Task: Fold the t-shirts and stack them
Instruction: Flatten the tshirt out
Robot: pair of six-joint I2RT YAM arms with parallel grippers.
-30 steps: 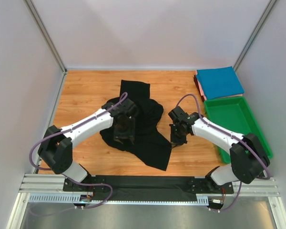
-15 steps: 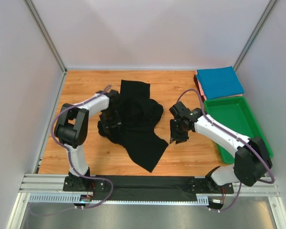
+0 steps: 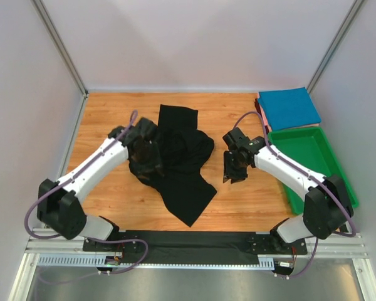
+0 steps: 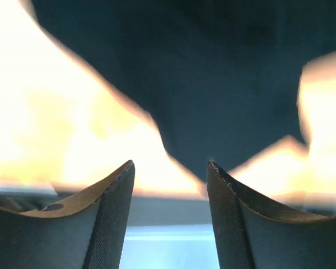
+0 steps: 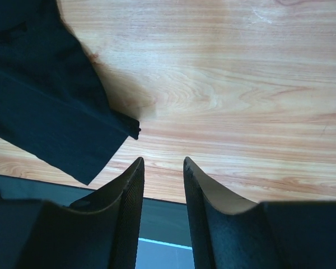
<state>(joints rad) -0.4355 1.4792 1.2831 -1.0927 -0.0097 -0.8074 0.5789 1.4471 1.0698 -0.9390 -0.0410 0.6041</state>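
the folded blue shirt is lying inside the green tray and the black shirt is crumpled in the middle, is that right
No. The blue shirt lies folded beyond the green tray, not inside it, as the top external view shows. The black shirt is indeed crumpled in the middle.

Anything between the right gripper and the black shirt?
Nothing visible. Only bare table separates the right gripper from the black shirt. In the wrist view the shirt's edge lies close beside the open jaws. The tray sits on the gripper's other side.
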